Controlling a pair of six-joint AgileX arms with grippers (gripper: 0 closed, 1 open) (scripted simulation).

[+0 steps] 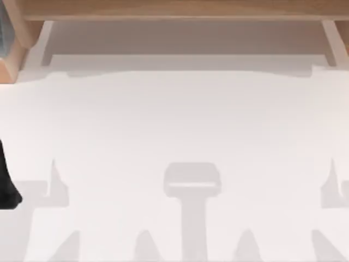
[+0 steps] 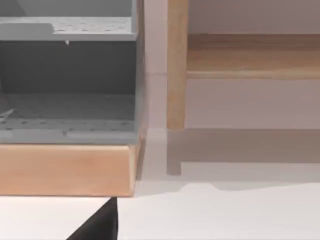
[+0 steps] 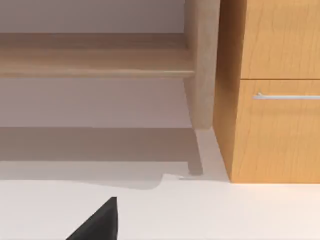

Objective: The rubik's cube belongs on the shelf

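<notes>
Spanning the far edge of the white table (image 1: 174, 125), the shelf (image 1: 174, 8) is a long light-wood board on side supports; its top surface, as far as the top view shows it, carries nothing.

- Left wrist view: one shelf post (image 2: 176, 65) and the board beyond, with a grey perforated rack (image 2: 67, 75) on a wooden base just beside the post.
- Right wrist view: the other shelf post (image 3: 202, 65), and a wooden cabinet (image 3: 272, 90) with a metal handle just beside it.
- Rubik's cube: cannot find it on the table, on the board, or in either wrist view, so I cannot tell where it lies.
- Progress, as a judgement: nothing counts as done. Locating, grasping, carrying and placing the cube all remain.
- Left arm: a dark part (image 1: 8, 188) at the table's left edge, low and apparently parked.
- Left gripper: a black finger (image 2: 100, 225) over bare table, touching nothing seen; spread cannot be told.
- Right gripper: a black finger (image 3: 100, 222) likewise; cannot tell its spread, and nothing held is seen.
</notes>
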